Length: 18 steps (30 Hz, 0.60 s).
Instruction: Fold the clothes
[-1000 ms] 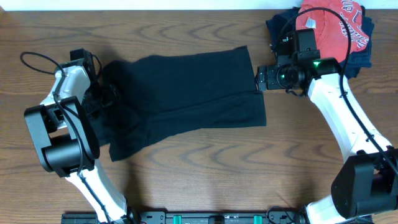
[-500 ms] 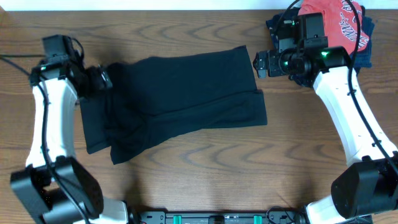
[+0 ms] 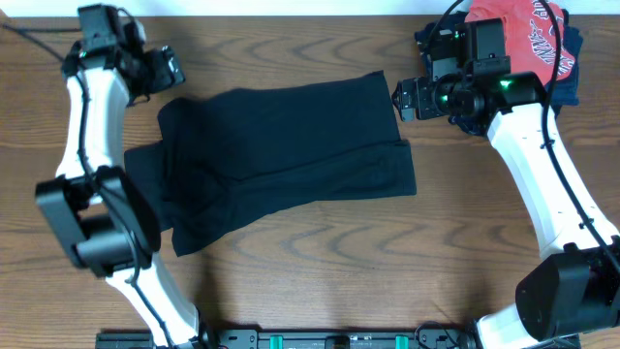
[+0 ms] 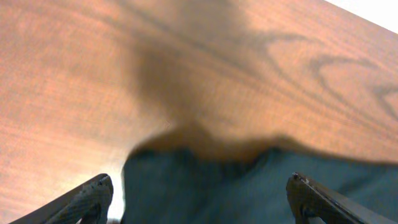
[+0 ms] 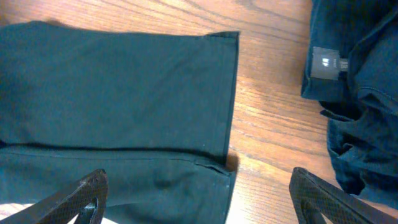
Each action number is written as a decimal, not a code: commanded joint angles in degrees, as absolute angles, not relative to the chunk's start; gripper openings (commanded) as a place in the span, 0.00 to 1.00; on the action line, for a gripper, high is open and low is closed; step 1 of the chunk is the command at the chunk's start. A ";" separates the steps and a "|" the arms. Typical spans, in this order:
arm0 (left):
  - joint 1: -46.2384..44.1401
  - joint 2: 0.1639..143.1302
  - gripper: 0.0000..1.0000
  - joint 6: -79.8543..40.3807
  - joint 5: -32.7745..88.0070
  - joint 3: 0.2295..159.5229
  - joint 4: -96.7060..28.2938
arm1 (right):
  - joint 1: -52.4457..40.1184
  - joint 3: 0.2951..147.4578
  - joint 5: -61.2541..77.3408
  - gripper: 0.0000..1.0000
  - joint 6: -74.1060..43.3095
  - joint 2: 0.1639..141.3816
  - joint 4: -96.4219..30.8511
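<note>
Centrally on the brown wood-grain table lies the large, limp, plain black fabric garment. It is spread flat with 1 layer folded over another, its long side running left to right and a loose flap trailing toward the lower left.

The left gripper hangs over bare wood just beyond the garment's upper-left corner, apart from the cloth. In the left wrist view its 2 fingers stand wide apart with nothing between them, above the garment's blurred, rumpled edge.

The right gripper sits just beside the garment's upper-right corner. Its 2 fingers are likewise spread wide and empty, with the hemmed right edge of the cloth below them.

At the table's far right corner a crumpled red shirt with white lettering rests on a navy blue garment. A strip of bare wood separates that pile from the black garment.
</note>
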<state>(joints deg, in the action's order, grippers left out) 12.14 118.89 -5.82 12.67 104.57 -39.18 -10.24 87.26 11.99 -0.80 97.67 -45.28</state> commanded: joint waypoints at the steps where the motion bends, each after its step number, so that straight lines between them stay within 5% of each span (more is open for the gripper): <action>1: 11.73 122.67 0.91 -4.47 12.47 108.49 -38.68 | -11.40 88.40 12.69 0.91 0.23 98.17 -45.63; 18: 9.87 131.76 0.81 5.34 11.07 108.95 -41.08 | -11.68 88.38 12.23 0.93 0.97 98.17 -45.58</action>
